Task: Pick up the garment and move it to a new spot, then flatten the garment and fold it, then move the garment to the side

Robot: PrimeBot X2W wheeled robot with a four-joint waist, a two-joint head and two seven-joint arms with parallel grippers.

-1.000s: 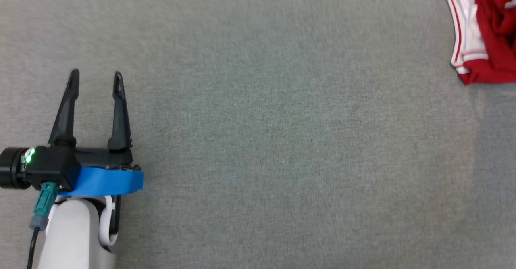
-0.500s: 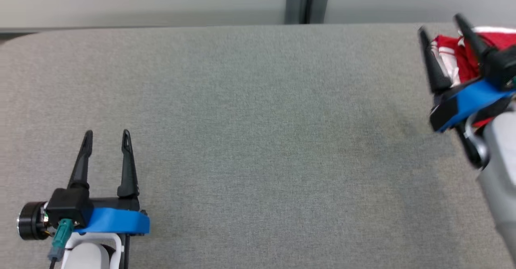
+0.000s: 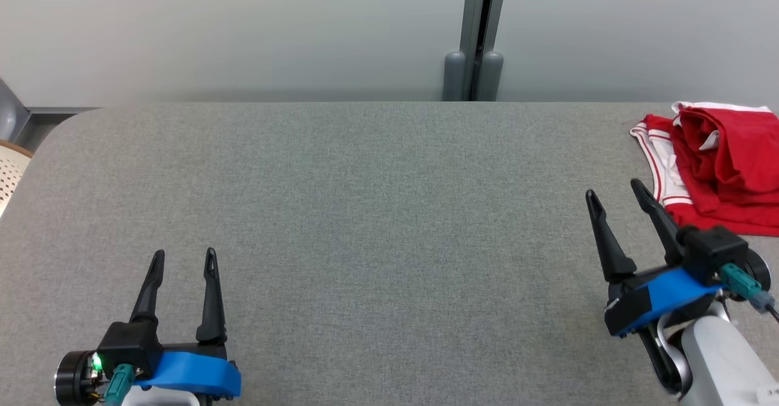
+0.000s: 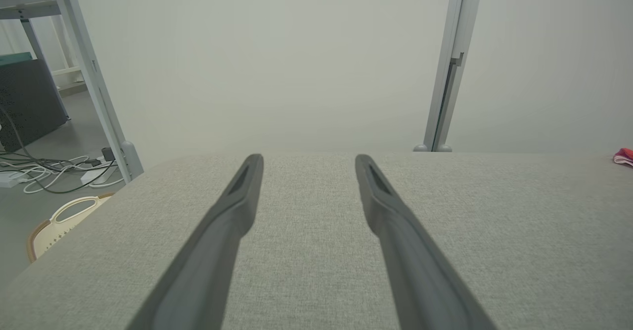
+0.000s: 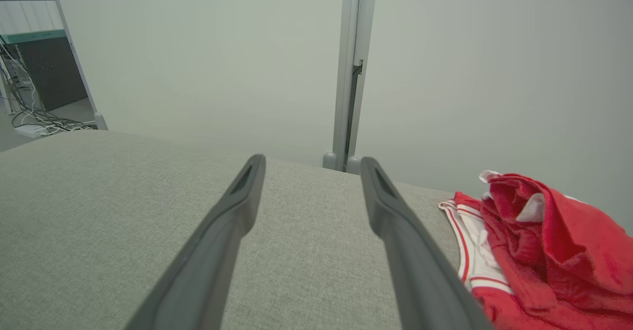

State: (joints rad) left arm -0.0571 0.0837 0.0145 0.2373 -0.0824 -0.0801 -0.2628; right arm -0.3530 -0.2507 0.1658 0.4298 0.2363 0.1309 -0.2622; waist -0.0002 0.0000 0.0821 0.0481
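The small mark on the pale forearm (image 3: 724,363) at the lower right of the head view is too small for reading.

The garment (image 3: 724,162) is lying crumpled at the right edge of the head view, on the far right part of the bench (image 3: 389,211). It is soft red cloth, thrown into folds, with a white part that is carrying thin red stripes along its edge.

The bench is showing a grey woven cover with a fine grain, flat, and a rounded corner at the upper left. Behind it a smooth pale wall (image 3: 243,28) is standing, divided by a grey upright post (image 3: 481,28) with two rounded feet.

The left hand (image 3: 185,252) is hovering at the lower left, its two long dark fingers spread and holding nothing. The right hand (image 3: 613,187) is hovering at the lower right, just beside the garment, fingers spread too and gripping nothing. Each wrist is wearing a blue band (image 3: 188,375).

At the left of the left wrist view, a beige basket (image 4: 59,221) and loose cables (image 4: 44,171) are lying on the floor.
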